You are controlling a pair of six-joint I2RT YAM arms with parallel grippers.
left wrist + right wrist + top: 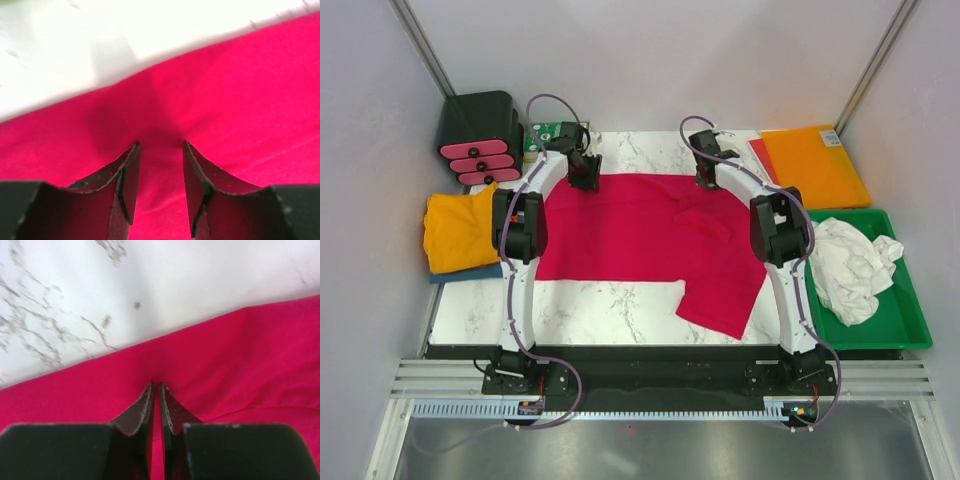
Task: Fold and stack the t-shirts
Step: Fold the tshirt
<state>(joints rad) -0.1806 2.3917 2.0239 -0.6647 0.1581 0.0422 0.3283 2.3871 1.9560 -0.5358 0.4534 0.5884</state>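
A crimson-red t-shirt [640, 235] lies spread on the marble table [600, 310], one sleeve hanging toward the front right. My left gripper [585, 172] is at the shirt's far edge on the left. Its jaws [161, 145] stand apart, tips pressed down into the red cloth [225, 100]. My right gripper [708, 172] is at the far edge on the right. In its wrist view the gripper [156, 385] is shut, with nothing between its fingers. A folded golden-yellow t-shirt [460, 230] rests on a blue one [470, 272] at the left. A crumpled white t-shirt [850, 265] lies in the tray.
A green tray [910, 320] sits at the right edge, with an orange plastic sheet [815, 165] behind it. A black box with pink pads [478, 135] stands at the back left. Bare marble [150, 285] shows beyond the shirt's far edge.
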